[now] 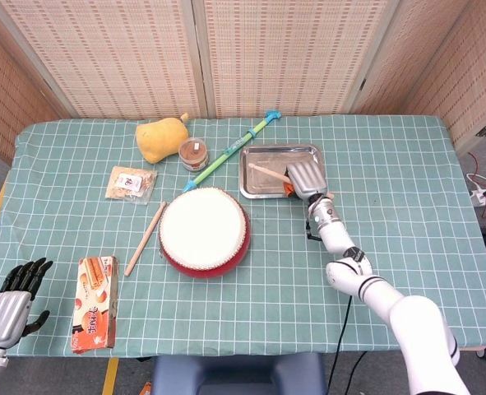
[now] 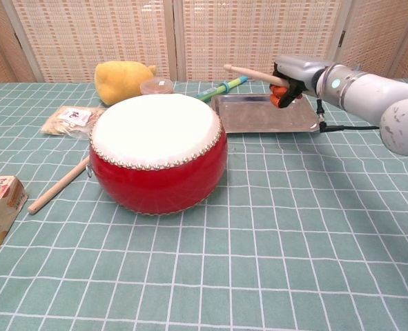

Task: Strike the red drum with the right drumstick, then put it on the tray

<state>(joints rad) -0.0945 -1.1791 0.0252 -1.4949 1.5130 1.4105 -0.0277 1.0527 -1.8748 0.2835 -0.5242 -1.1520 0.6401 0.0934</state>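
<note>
I judge the striking part done and the placing part in hand: my right hand (image 1: pixel 306 177) hangs over the shiny rectangular metal tray (image 1: pixel 259 191), fingers curled around the butt of the pale wooden drumstick (image 1: pixel 267 173), whose tip points out to the left above the tray's floor. From the chest view the stick (image 2: pixel 250 72) is clearly raised off the metal, tilted slightly with its tip the higher end, so it is not yet set down. The round red drum with the white skin (image 1: pixel 203 230) sits just left and nearer the table's front edge, apart from the tray. What I need next, I think, is to lower my wrist until the stick lies along the tray bottom, then loosen my fingers and draw back without dragging it over the rim. My right forearm reaches forward across the green checked cloth (image 1: pixel 407 189), wrist level, back of the hand upward. My left hand (image 1: pixel 11 302) rests at the near left corner, fingers loosely spread, holding nothing.
</note>
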